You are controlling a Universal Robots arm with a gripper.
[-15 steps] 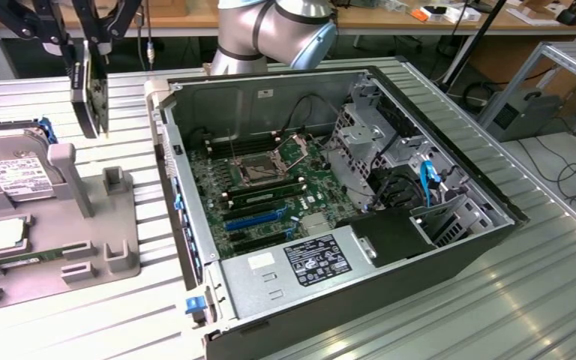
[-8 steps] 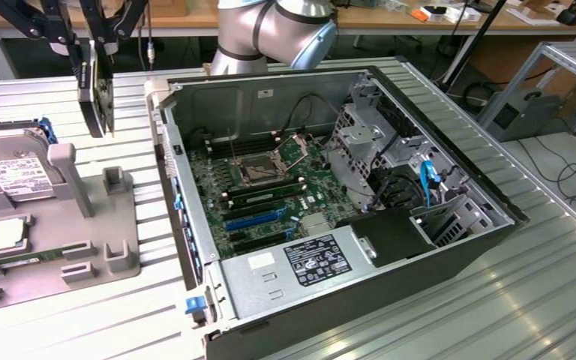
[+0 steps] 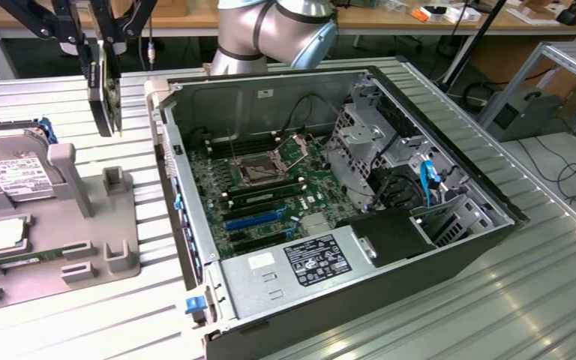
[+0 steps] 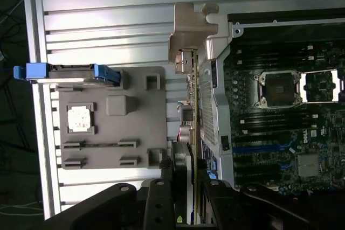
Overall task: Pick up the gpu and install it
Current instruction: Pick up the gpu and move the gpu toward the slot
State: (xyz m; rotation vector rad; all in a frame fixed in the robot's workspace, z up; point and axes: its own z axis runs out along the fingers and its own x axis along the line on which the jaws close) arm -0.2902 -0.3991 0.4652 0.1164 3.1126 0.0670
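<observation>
The tool (image 3: 103, 37) pinches the gpu (image 3: 104, 90) by its upper edge. The card hangs edge-on over the counter (image 3: 118, 322), at ten o'clock from the open computer case (image 3: 258, 105) in the exterior view. It is probably light, stiff and fragile, so the board edges are the safest place to grip.

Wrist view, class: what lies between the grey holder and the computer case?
The gpu, held by the gripper, hangs between grey holder and computer case in the wrist view.
</observation>
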